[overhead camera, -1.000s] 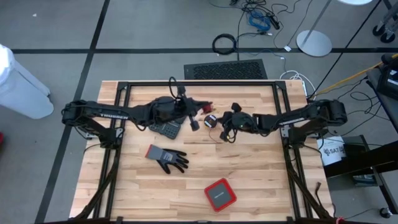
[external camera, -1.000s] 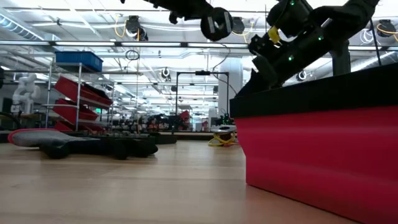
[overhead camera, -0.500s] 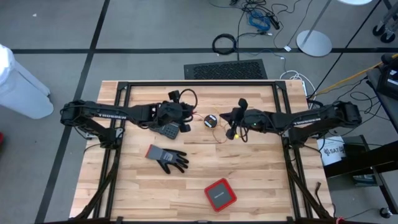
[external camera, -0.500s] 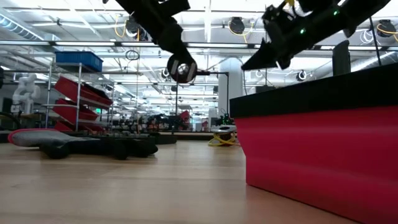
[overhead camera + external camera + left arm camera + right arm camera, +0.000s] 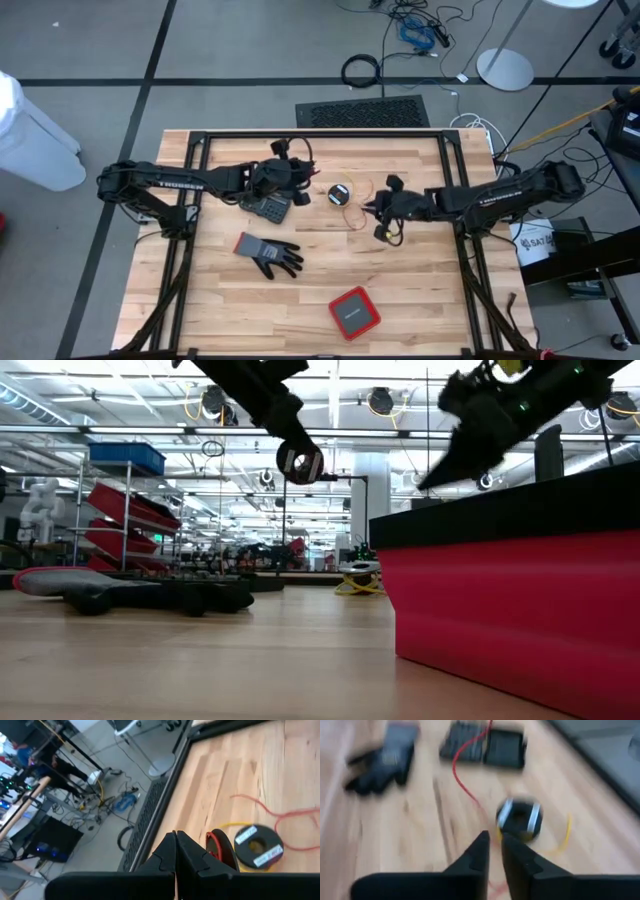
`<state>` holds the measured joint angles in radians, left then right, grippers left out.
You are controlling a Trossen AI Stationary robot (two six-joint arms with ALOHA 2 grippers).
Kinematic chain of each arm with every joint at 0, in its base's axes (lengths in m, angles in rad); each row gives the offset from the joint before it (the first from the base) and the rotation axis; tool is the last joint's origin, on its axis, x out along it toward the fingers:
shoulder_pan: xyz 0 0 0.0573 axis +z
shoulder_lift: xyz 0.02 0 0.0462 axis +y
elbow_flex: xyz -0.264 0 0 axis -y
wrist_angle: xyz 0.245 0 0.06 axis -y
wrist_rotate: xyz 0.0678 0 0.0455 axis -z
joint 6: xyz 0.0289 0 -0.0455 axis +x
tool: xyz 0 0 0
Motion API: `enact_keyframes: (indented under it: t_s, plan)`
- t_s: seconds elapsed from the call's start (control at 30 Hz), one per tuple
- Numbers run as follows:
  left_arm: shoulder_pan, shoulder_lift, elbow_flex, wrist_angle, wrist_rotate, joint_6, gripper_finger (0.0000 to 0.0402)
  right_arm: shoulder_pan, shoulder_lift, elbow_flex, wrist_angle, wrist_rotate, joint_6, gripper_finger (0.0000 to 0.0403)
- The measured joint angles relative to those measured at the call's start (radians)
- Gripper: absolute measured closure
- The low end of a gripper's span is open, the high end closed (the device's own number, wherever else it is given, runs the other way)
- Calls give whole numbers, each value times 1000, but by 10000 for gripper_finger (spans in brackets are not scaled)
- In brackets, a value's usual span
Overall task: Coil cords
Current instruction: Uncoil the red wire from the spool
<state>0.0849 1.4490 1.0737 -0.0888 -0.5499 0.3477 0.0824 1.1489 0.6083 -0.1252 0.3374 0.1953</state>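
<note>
The red cord lies loose on the wooden table, with a small red loop beside a black spool. The yellow cord curves around that spool. My left gripper hangs shut on a spool of red cord above the table, left of the other spool. My right gripper hovers right of the spool with a narrow gap between its fingers and nothing in it. The red cord and yellow cord lie ahead of it.
A grey and black glove lies left of centre. A dark keypad-like block sits under the left arm. A red and black box stands near the front edge. A black frame borders the table.
My right gripper has drawn back from the spool toward the table's right and near edges, rising a little. My left gripper has pulled back slightly toward the left and its wrist has turned and tipped. The spool and loose cords stay on the table.
</note>
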Motion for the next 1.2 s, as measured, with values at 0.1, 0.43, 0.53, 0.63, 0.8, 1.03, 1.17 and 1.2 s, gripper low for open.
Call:
enact_keyframes:
  t_s: [0.1,0.43,0.53,0.63,0.8,1.03,1.17,1.2]
  plan:
    - [0,0,0,39,36,0,402,25,4,0,-75,0,49,314]
    - [-40,0,0,173,211,1,402,39,6,-65,425,28,-135,238]
    - [-58,0,0,204,239,1,402,15,16,-128,643,24,-202,240]
    - [-73,0,0,229,247,1,402,-14,35,-175,762,-23,-211,247]
    - [-82,0,0,306,314,-25,402,-25,105,-190,875,-55,-210,257]
    - [-82,0,0,345,402,-85,402,-34,211,-190,1065,-47,-262,266]
    - [-82,0,0,345,430,-106,402,-43,252,-190,1141,-50,-268,268]
    - [-82,0,0,345,437,-106,402,-44,262,-190,1160,-52,-268,268]
